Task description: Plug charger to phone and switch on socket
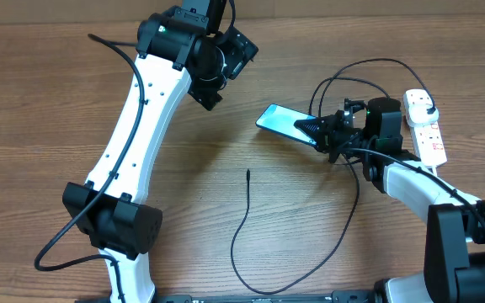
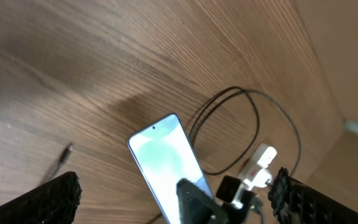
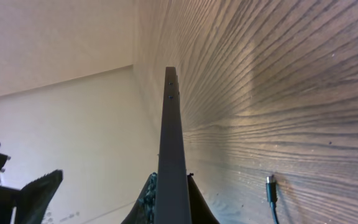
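Note:
My right gripper (image 1: pixel 317 128) is shut on the phone (image 1: pixel 280 120), holding it off the table with its light blue screen up. In the right wrist view the phone's dark edge (image 3: pixel 171 143) runs up between the fingers (image 3: pixel 169 196). The charger's thin black cable (image 1: pixel 251 220) lies on the table, its connector tip (image 1: pixel 248 172) pointing away from me, below the phone; the tip also shows in the right wrist view (image 3: pixel 270 185). The white socket (image 1: pixel 425 126) lies at the far right with a plug in it. My left gripper (image 1: pixel 241 52) is open and empty, high over the back of the table.
The black cable (image 1: pixel 343 80) loops behind the right arm toward the socket. The left arm's base (image 1: pixel 112 223) stands at the front left. In the left wrist view the phone (image 2: pixel 166 155) and socket (image 2: pixel 260 165) lie below my spread fingers.

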You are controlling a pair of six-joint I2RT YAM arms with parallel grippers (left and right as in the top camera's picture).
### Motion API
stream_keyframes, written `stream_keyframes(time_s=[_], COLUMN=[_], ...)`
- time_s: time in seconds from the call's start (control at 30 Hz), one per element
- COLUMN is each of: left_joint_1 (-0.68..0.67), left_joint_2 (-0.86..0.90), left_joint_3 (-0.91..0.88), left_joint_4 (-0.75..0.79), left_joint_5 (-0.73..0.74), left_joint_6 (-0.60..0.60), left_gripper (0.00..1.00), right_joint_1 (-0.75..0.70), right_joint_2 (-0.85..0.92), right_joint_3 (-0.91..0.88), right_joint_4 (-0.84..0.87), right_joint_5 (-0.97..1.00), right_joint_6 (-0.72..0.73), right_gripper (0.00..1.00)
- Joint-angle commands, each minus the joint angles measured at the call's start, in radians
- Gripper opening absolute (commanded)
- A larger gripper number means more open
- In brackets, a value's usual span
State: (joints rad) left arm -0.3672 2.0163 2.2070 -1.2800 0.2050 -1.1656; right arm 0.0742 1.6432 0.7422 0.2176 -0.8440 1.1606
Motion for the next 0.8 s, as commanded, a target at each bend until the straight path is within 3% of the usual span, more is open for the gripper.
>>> stream_keyframes(time_s=[0.0, 0.2, 0.4, 0.47, 0.57, 0.67, 0.77], left_joint_1=[0.047, 0.183, 0.213, 0.206, 0.196, 0.187, 0.172], left_joint_2=[0.002, 0.002, 0.002, 0.002, 0.002, 0.002, 0.002], left_joint_3=[0.003, -0.051, -0.196, -0.278, -0.441, -0.585, -0.671], left_joint_4=[0.017, 0.166, 0.286, 0.396, 0.648, 0.902, 1.048], left_joint_5=[0.015, 0.439, 0.568, 0.661, 0.763, 0.81, 0.807], left_joint_6=[0.163, 0.27, 0.328, 0.299, 0.163, 0.05, -0.017], left_gripper=[1.0, 1.0, 1.0, 1.0, 1.0, 1.0, 1.0], right_joint_1=[-0.032, -0.107, -0.133, -0.132, -0.132, -0.131, -0.124], right_joint_2=[-0.003, -0.003, -0.003, -0.003, -0.003, -0.003, -0.003], right_joint_3=[0.011, 0.011, 0.011, 0.011, 0.011, 0.011, 0.011], right_joint_4=[0.018, 0.018, 0.095, 0.167, 0.227, 0.275, 0.292], right_joint_5=[-0.061, -0.099, -0.115, -0.115, -0.114, -0.093, -0.062], right_joint_6=[0.022, 0.022, 0.086, 0.154, 0.288, 0.372, 0.434], right_gripper=[0.04, 0.03, 0.04, 0.04, 0.04, 0.04, 0.04])
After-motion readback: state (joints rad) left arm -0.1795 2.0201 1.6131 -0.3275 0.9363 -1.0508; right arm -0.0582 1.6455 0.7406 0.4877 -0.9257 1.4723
